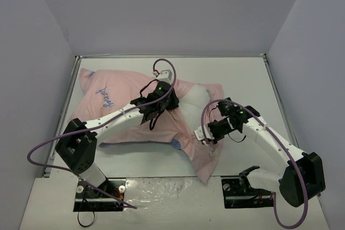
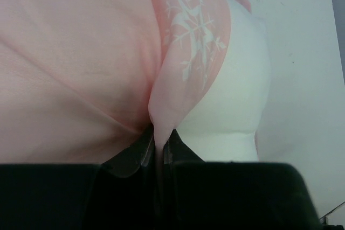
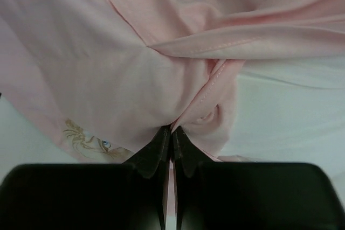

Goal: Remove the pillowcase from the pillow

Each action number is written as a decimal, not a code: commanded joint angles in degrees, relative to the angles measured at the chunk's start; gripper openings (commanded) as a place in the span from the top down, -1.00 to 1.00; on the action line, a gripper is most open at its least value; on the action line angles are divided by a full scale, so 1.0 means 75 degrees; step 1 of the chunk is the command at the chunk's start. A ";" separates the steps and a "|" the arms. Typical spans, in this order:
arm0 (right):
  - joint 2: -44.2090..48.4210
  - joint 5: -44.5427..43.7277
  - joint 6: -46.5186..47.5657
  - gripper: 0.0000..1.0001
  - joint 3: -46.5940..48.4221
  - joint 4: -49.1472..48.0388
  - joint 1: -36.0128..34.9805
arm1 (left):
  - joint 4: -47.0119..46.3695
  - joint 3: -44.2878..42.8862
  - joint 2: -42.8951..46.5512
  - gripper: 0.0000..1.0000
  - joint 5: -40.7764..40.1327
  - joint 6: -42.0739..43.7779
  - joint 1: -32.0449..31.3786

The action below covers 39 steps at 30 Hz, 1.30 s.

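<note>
The pale pink pillowcase (image 1: pixel 116 106) lies across the table and covers most of the white pillow (image 1: pixel 197 100), whose bare end pokes out at the open right side. My left gripper (image 1: pixel 171 102) is shut on a pinched fold of the pillowcase (image 2: pixel 178 84) at the opening, with the pillow (image 2: pixel 237 95) bulging beside it. My right gripper (image 1: pixel 204 137) is shut on the pillowcase's hemmed edge (image 3: pixel 210 87) lower down, where loose fabric trails toward the near edge. A blonde princess print (image 3: pixel 89 141) shows through the cloth.
Grey enclosure walls (image 1: pixel 43 20) surround the white table (image 1: pixel 245 79). A metal rail (image 1: pixel 277 95) runs along the right side. A blue sliver of the pillowcase's other side (image 1: pixel 176 145) shows near the front.
</note>
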<state>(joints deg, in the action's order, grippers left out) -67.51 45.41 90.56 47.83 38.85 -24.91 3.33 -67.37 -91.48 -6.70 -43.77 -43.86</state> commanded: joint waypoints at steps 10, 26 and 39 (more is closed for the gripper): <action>-0.0526 -0.1095 -0.2511 1.00 -0.1162 -0.1311 -0.2841 | 0.0106 -0.0298 -0.0377 0.95 0.0202 -0.0059 0.0117; -0.0176 -0.1956 -0.3042 0.04 -0.0018 -0.0931 -0.2401 | 0.0164 -0.0215 0.0057 0.78 0.0401 0.0327 0.0246; 0.0293 -0.0078 -0.5249 -0.05 0.1955 -0.0958 0.1256 | 0.0692 -0.1399 0.1040 -0.29 0.0342 0.1931 0.0153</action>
<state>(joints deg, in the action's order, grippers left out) -64.60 39.18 60.25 64.82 31.59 -19.77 6.94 -74.41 -89.17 -3.01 -34.79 -42.37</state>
